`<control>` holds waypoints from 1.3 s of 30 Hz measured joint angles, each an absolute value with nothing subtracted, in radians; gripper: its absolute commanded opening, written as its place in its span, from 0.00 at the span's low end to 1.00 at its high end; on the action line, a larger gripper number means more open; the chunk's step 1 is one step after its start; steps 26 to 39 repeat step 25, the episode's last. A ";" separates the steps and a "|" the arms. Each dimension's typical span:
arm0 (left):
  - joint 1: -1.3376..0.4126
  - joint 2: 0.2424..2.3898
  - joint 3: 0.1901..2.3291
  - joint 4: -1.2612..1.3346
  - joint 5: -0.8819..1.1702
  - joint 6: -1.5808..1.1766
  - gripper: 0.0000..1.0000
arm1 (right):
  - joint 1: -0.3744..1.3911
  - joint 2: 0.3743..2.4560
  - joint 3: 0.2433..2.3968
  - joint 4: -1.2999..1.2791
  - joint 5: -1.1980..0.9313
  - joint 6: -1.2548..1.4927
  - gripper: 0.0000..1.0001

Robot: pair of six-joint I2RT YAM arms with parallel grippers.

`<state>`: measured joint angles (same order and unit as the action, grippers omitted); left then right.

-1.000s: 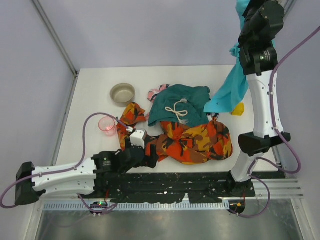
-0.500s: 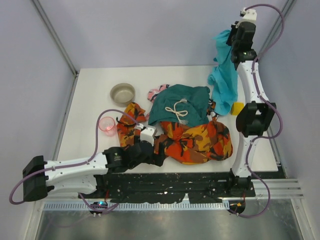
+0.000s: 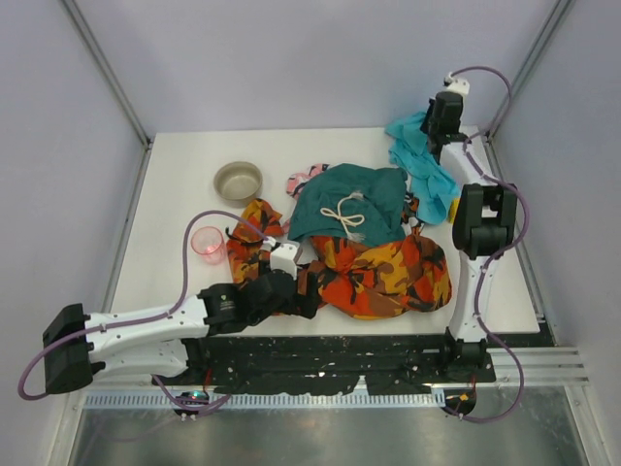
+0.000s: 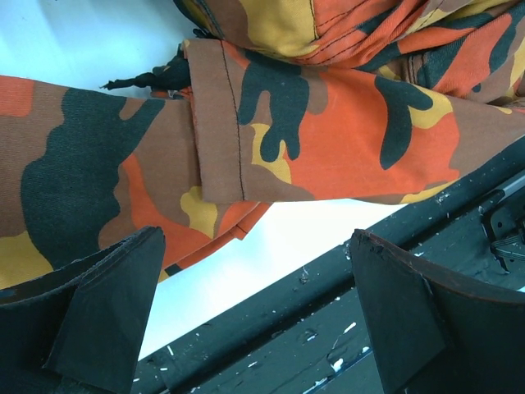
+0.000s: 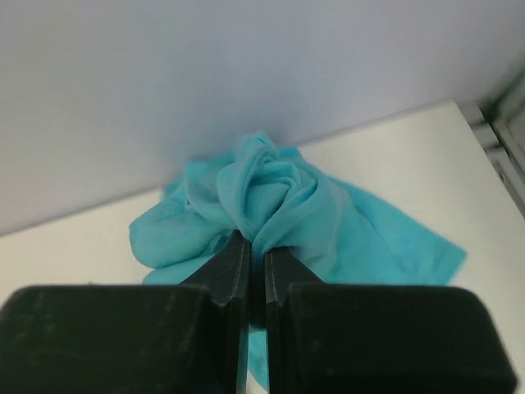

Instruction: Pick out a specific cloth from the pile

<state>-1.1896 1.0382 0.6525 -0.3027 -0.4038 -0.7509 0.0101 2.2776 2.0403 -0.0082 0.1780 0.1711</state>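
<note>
Lab enclosure — plain panels (image 3: 291, 58), white table (image 3: 184, 165)

Table (image 3: 175, 175), pile (image 3: 374, 257), bowl (image 3: 238, 181), pink cup (image 3: 207, 243), cloth (image 3: 417, 160) seemingly resting

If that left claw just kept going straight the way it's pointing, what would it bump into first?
Most likely the camouflage cloth, which fills the view just ahead of the open left gripper; how near is unclear.

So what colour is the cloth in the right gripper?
Plain turquoise cloth, clearest in right wrist view.
</note>
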 measured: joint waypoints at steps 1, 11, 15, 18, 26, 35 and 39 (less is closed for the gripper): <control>-1.190 1.038 0.653 -0.302 -0.403 -0.751 1.00 | 0.006 2.246 1.940 0.034 0.207 0.182 0.16; -1.188 0.998 0.653 -0.326 -0.413 -0.753 1.00 | -0.028 1.995 1.613 0.001 0.303 0.220 0.95; -1.188 0.937 0.653 -0.364 -0.447 -0.754 1.00 | -0.025 1.776 1.613 -0.127 0.297 0.223 0.95; -1.188 0.888 0.653 -0.411 -0.472 -0.762 1.00 | -0.021 1.578 1.575 -0.195 0.286 0.223 0.95; -1.184 0.744 0.641 -0.531 -0.515 -0.833 1.00 | -0.021 1.206 1.274 -0.244 0.284 0.185 0.95; -1.184 0.744 0.641 -0.531 -0.515 -0.833 1.00 | -0.021 1.206 1.274 -0.244 0.284 0.185 0.95; -1.184 0.744 0.641 -0.531 -0.515 -0.833 1.00 | -0.021 1.206 1.274 -0.244 0.284 0.185 0.95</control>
